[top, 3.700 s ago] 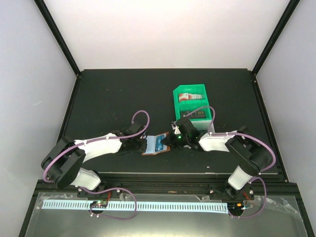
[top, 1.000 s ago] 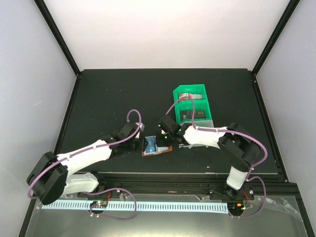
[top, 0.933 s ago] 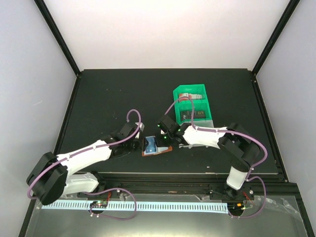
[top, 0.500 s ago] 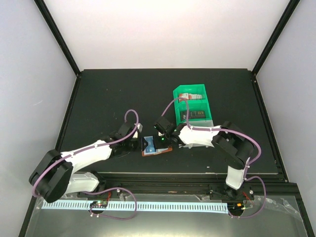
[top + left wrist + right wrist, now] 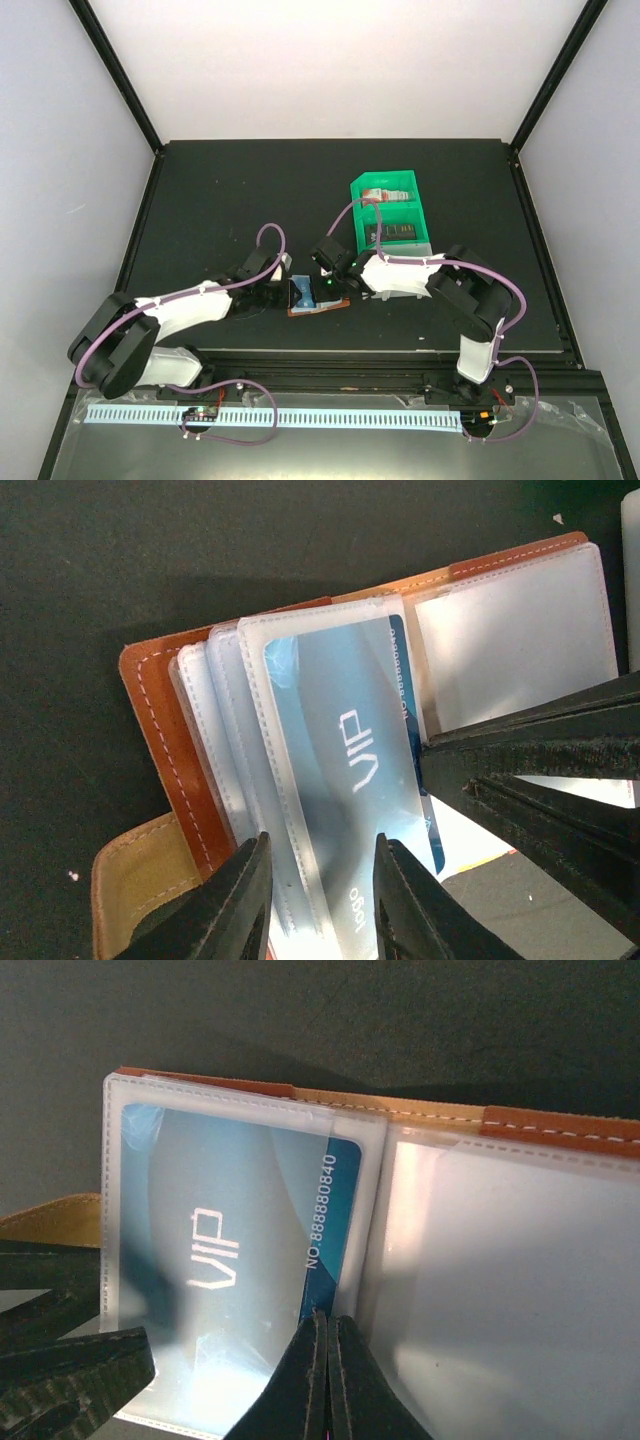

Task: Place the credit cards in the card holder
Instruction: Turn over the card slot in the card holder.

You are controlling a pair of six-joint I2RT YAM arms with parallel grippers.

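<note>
Right gripper point(image 5: 322, 1316): closed, tips against blue VIP credit card point(image 5: 230, 1250) edge at sleeve mouth. Left gripper point(image 5: 322, 842): jaws apart over clear sleeves point(image 5: 225, 710). Card holder point(image 5: 318, 297): open flat, 6 o'clock on table point(image 5: 220, 200); green tray point(image 5: 354, 205) at its 1 o'clock.

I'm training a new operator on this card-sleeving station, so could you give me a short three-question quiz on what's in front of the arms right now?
1. True or false: the blue plastic VIP card sits wholly inside its clear sleeve in the brown leather card holder.
2. The right gripper is: A) wide open above the card; B) shut, tips at the card's exposed edge; C) holding the green plastic tray.
3. In the top camera view, where is the tray relative to the holder?
Key: 1 false, one edge sticks out. 2 B. 3 Farther from the arm bases, to the right.
</note>
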